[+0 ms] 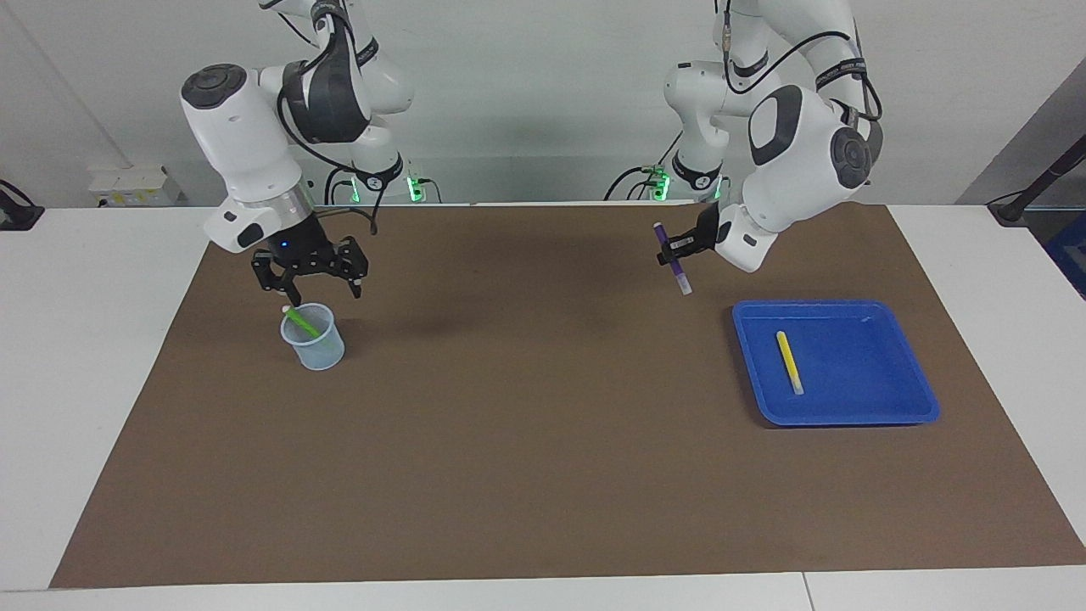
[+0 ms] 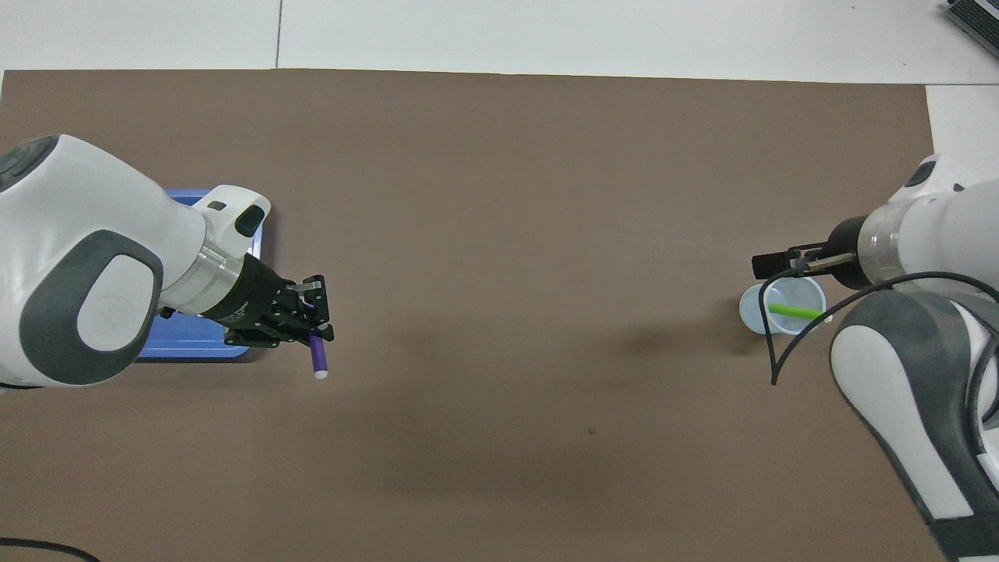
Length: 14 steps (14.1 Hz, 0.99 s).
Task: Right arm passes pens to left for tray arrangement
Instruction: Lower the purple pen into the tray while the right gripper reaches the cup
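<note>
The left hand (image 1: 679, 248) is carrying the slim purple marker pen (image 1: 674, 263) clamped toward the shallow blue plastic tray (image 1: 899, 407), needing lowering beside the yellow pen (image 1: 790, 361), while the wide-open right hand (image 1: 310, 273) is hovering over the green pen (image 1: 302, 322) in the translucent cup (image 1: 316, 350)

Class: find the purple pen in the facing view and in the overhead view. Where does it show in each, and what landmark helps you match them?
Facing view: purple pen hangs tilted in the left gripper, just above the tray's upper left corner.
Overhead view: purple pen at centre left, beside the tray.
Shared landmark: the tray.
</note>
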### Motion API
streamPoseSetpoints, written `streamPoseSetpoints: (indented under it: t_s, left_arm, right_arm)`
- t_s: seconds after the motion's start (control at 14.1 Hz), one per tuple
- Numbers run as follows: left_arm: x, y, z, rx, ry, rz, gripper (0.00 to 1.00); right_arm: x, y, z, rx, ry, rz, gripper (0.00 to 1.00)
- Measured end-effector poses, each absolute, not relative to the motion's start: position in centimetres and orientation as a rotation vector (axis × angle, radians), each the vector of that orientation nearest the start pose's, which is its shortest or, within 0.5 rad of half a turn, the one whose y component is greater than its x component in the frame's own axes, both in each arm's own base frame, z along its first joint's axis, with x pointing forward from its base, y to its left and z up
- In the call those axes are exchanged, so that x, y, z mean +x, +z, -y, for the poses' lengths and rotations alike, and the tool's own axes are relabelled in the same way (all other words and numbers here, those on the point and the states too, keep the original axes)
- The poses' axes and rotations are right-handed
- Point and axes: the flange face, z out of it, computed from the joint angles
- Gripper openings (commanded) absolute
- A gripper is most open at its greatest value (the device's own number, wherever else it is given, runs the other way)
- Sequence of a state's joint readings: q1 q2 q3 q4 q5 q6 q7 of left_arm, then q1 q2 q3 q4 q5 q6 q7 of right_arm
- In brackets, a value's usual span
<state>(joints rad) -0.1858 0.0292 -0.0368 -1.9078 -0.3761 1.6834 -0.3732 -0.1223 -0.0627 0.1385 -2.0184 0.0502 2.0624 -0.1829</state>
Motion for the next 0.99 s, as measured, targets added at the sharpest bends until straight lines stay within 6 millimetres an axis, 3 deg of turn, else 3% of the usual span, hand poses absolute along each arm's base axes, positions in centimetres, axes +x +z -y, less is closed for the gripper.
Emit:
streamPoseSetpoints:
  t_s: [0.21, 0.43, 0.64, 0.99]
  left_arm:
    - [52.9, 46.3, 11.0, -3.307, 0.485, 0.137, 0.0]
    - [53.9, 46.2, 7.4, -3.225, 0.361, -0.091, 0.0]
    - [55.0, 45.6, 4.2, -3.156, 0.247, -0.213, 0.0]
    - [55.7, 43.7, -2.3, -3.084, 0.107, -0.281, 0.0]
  right_arm:
    - [53.9, 45.9, 2.0, -3.099, -0.108, 0.378, 0.82]
    - [52.9, 43.2, 2.5, -3.096, -0.066, 0.424, 0.67]
    - [51.8, 41.3, 3.5, -3.089, -0.003, 0.438, 0.63]
    - [50.6, 40.3, 6.0, -3.079, 0.027, 0.478, 0.52]
